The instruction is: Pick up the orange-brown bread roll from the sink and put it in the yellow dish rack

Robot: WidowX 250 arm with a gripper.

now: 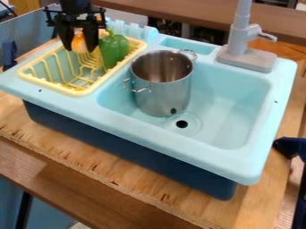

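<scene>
Over the back part of the yellow dish rack [79, 93], at the upper left, hangs the black gripper [78, 44]. An orange and white object [78, 42] shows at the gripper's lower end; whether it is held or rests in the rack is unclear. Just right of the gripper, a green bell pepper [112, 50] stands at the rack's right side. A tall metal pot [162, 91] with two wire handles stands upright in the left part of the light blue sink [233, 105], beside the drain.
A grey faucet [245, 47] rises from the sink's back edge. The sink unit rests on a wooden board [134, 190]. Dark blue items lie at the right edge of the view, and a wooden shelf [197, 18] runs behind.
</scene>
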